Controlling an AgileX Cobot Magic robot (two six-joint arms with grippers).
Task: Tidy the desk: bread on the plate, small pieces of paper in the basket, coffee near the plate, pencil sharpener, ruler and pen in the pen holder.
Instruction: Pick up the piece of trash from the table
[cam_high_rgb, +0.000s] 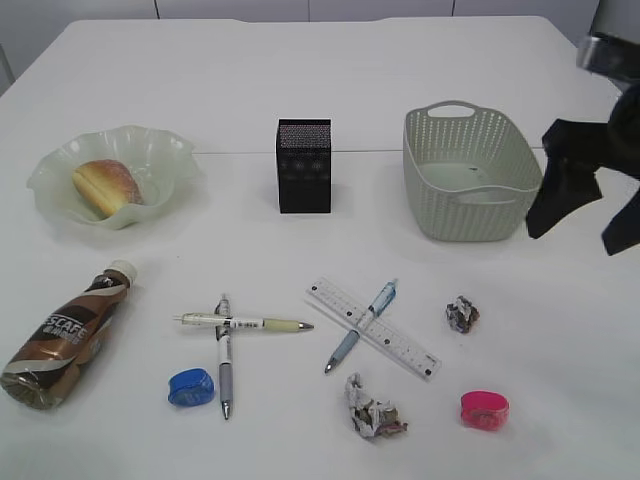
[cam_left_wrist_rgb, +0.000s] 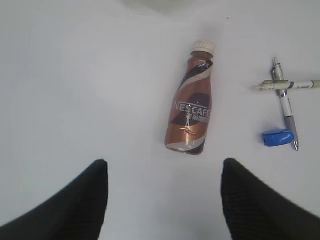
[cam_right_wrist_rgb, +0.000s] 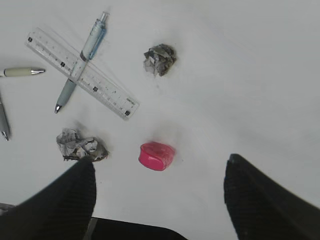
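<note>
Bread (cam_high_rgb: 103, 185) lies on the wavy plate (cam_high_rgb: 60, 160) at the back left. The coffee bottle (cam_high_rgb: 65, 335) lies on its side at the front left. Three pens (cam_high_rgb: 245, 323), a clear ruler (cam_high_rgb: 372, 327), a blue sharpener (cam_high_rgb: 191, 387), a pink sharpener (cam_high_rgb: 484, 410) and two paper balls (cam_high_rgb: 462, 314) lie along the front. The black pen holder (cam_high_rgb: 303, 165) and the basket (cam_high_rgb: 470, 175) stand at the back. My right gripper (cam_high_rgb: 583, 232) hangs open and empty, above the pink sharpener (cam_right_wrist_rgb: 156, 155). My left gripper (cam_left_wrist_rgb: 164, 172) is open and empty, high above the table.
The second paper ball (cam_right_wrist_rgb: 81, 146) lies by my right gripper's left finger. The blue sharpener (cam_left_wrist_rgb: 278, 137) and two crossed pens (cam_left_wrist_rgb: 285, 90) lie to the right of the bottle. The table's front edge shows under the right gripper.
</note>
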